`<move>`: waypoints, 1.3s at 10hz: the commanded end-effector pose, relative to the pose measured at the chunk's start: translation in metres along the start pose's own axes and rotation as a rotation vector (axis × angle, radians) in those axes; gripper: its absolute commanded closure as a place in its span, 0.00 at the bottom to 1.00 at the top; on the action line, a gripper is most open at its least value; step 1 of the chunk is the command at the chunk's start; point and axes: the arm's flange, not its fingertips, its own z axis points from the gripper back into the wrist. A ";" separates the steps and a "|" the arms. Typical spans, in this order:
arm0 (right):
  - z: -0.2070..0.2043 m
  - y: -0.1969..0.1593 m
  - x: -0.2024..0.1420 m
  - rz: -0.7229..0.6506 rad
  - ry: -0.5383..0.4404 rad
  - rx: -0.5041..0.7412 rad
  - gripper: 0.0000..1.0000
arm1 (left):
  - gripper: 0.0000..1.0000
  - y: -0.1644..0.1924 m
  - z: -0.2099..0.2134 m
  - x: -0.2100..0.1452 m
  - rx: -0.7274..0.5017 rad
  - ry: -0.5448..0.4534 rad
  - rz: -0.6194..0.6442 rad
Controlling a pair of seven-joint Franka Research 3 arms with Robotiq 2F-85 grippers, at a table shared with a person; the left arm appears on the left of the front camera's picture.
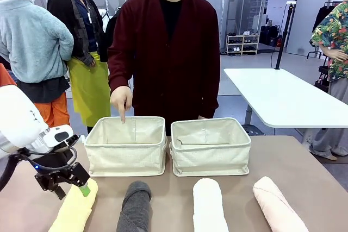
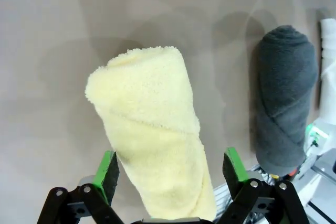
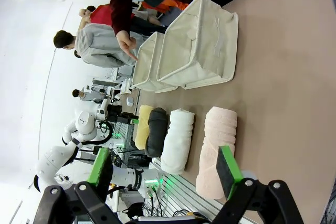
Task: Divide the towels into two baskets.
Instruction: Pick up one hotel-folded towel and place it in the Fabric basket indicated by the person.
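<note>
1. A matt brown table [image 1: 310, 156] fills the lower half of the front view. Beyond it, at the right of the frame, a white table [image 1: 283, 99] stands on a pale floor, with glass partitions along the back of the room.
2. A person in a dark red cardigan [image 1: 168, 52] stands at the table's far edge, upper centre. The person's hand [image 1: 121, 100] points one finger down at the far rim of the left-hand cream canvas basket [image 1: 126, 156].
3. The right-hand cream canvas basket [image 1: 211, 153] sits just beside it, at centre frame.
4. Four rolled terry towels lie in a row along the bottom edge, apart from one another. From left to right they are the pale yellow towel [image 1: 76, 210], the dark grey towel [image 1: 135, 207], the white towel [image 1: 209, 205] and the pale pink towel [image 1: 277, 205].
5. The left gripper [image 2: 169, 161] is at the lower left of the front view, over the yellow roll. In its wrist view the jaws are spread wide, with a green pad on each side of the roll. One pad is at the fabric's edge and the other stands off it. The roll is not squeezed, and I cannot tell whether either pad touches it.
6. The right gripper [image 3: 163, 156] hangs above the table with its jaws spread wide, gripping nothing. The towel row and baskets lie beyond its fingers.
</note>
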 end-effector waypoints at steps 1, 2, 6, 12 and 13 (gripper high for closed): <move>0.002 0.003 -0.001 0.018 -0.009 0.014 0.00 | 0.00 0.005 -0.043 -0.096 0.033 -0.040 -0.004; 0.002 0.003 -0.001 0.018 -0.009 0.014 0.00 | 0.00 0.005 -0.046 -0.097 0.030 -0.037 0.004; 0.002 0.003 -0.001 0.018 -0.009 0.014 0.00 | 0.00 0.004 -0.058 -0.108 0.062 0.006 -0.002; 0.002 0.003 -0.001 0.018 -0.009 0.014 0.00 | 0.43 0.001 -0.059 -0.115 0.074 0.007 -0.033; 0.002 0.003 -0.001 0.018 -0.009 0.014 0.00 | 0.58 -0.002 -0.055 -0.116 0.060 -0.002 -0.034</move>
